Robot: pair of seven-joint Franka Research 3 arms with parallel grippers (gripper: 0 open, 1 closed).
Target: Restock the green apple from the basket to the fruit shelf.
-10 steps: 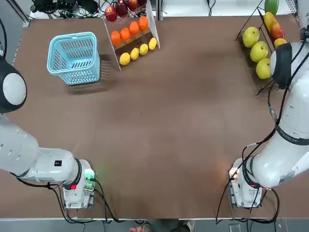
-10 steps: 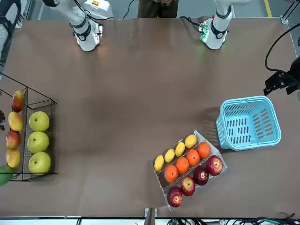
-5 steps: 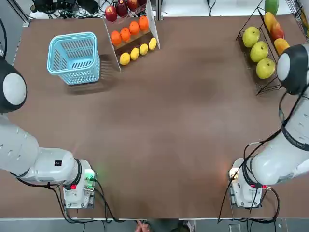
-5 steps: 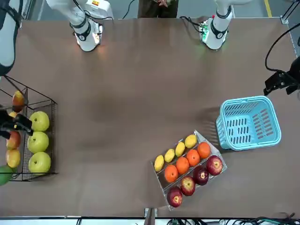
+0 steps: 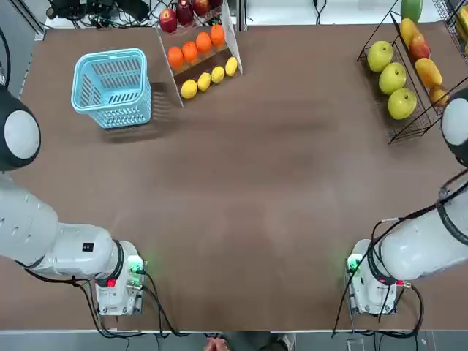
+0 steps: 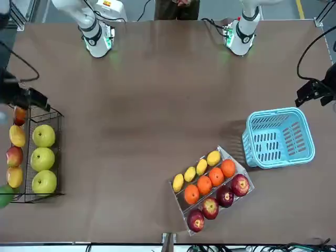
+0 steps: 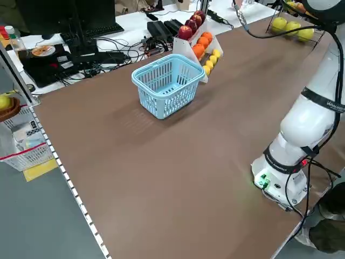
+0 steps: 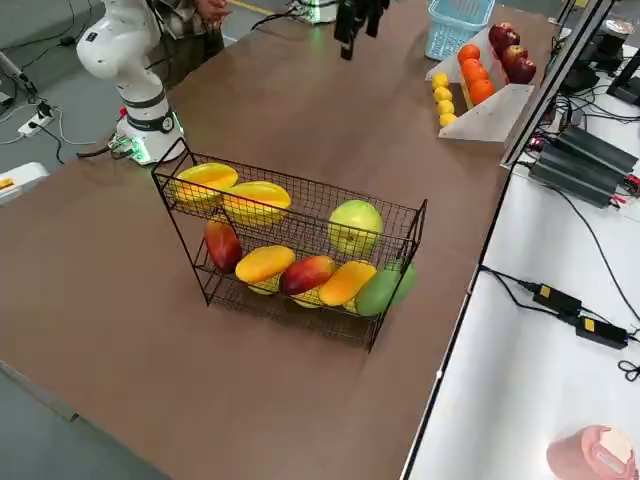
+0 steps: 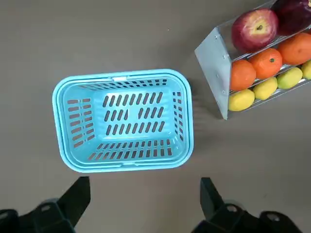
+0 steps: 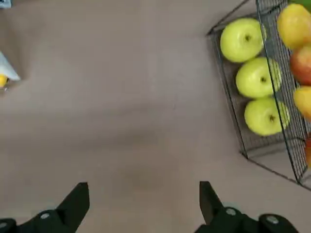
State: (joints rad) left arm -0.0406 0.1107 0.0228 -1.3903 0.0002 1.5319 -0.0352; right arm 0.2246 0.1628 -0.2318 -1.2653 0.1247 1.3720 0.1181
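Brown table (image 5: 241,183), left claw (image 9: 145,182) spread near one basket (image 9: 121,168), right claw (image 10: 144,184) spread near one fruit shelf, three green apples (image 10: 255,77) aboard.

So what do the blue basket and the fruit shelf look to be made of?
The basket: probably moulded plastic, smooth with a slight sheen; slots are cut cleanly through walls and floor under a thick rounded rim. The fruit shelf: thin black wire mesh, likely coated or painted metal, judging by its straight rods and fine see-through grid.
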